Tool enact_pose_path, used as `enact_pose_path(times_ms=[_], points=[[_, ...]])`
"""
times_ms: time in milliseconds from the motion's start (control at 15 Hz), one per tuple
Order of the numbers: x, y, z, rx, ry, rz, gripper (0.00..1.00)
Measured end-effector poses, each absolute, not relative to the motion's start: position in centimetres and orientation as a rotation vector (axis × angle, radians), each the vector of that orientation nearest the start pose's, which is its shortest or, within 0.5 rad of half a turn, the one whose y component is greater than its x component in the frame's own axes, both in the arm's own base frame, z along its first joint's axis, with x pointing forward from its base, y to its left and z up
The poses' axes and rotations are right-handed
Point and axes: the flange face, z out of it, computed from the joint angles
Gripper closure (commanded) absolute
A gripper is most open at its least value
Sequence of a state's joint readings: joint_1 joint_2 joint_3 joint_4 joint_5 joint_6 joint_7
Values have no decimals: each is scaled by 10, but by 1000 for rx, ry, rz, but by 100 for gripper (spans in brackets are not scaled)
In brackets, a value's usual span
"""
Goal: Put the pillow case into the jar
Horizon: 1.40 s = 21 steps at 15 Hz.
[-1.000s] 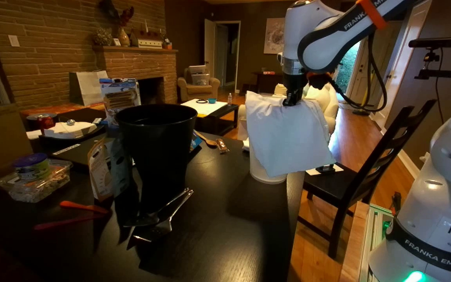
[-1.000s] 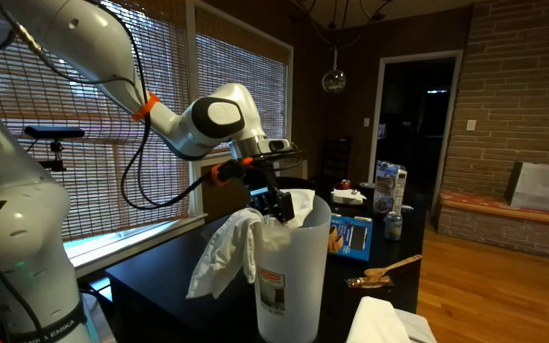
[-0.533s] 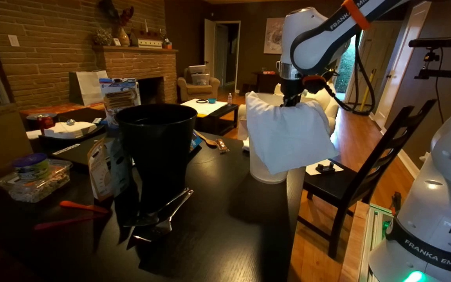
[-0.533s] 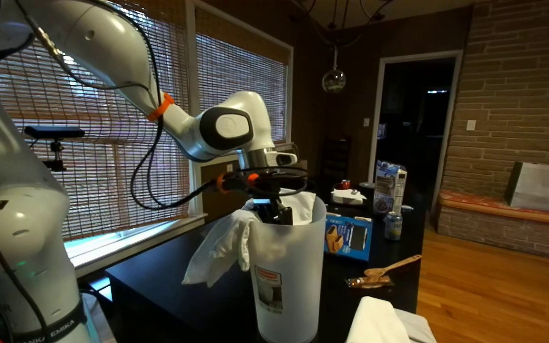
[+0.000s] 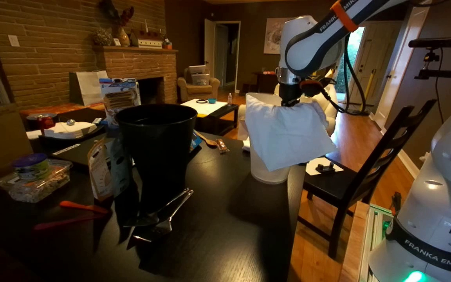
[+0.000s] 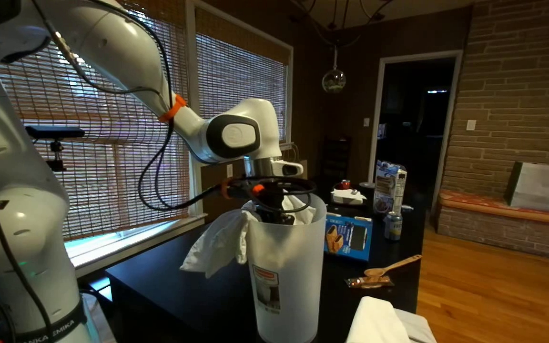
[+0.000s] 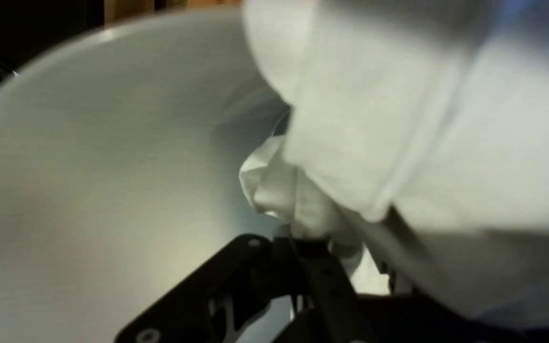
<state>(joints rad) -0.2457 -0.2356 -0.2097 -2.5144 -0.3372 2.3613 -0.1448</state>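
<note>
The jar is a tall frosted white bin, standing upright on the dark table in both exterior views. The white pillow case is draped over its rim; a large part hangs down outside and some lies inside the mouth. My gripper points down, its fingers just inside the bin's mouth. In the wrist view the gripper is opening at a bunched piece of the pillow case. Cloth hides part of the fingers there. The bin's inner wall fills the left of that view.
A black bin, metal tongs, red utensils and a clear food box share the table. A blue box, a can and a wooden spoon stand or lie near the jar. A chair is beside the table.
My gripper has lowered into the jar's mouth and turned more upright. The cloth hanging outside has been drawn up a little, and the jar has shifted slightly.
</note>
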Motion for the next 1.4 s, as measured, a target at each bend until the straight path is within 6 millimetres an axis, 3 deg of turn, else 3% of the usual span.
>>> enact_pose_path(times_ms=[400,1067,1400], points=[[406,-198,380,-3357,110,-69,0],[404,-190,427,-3372,113,-236,0],[401,-186,463,-3372,140,-360,0]])
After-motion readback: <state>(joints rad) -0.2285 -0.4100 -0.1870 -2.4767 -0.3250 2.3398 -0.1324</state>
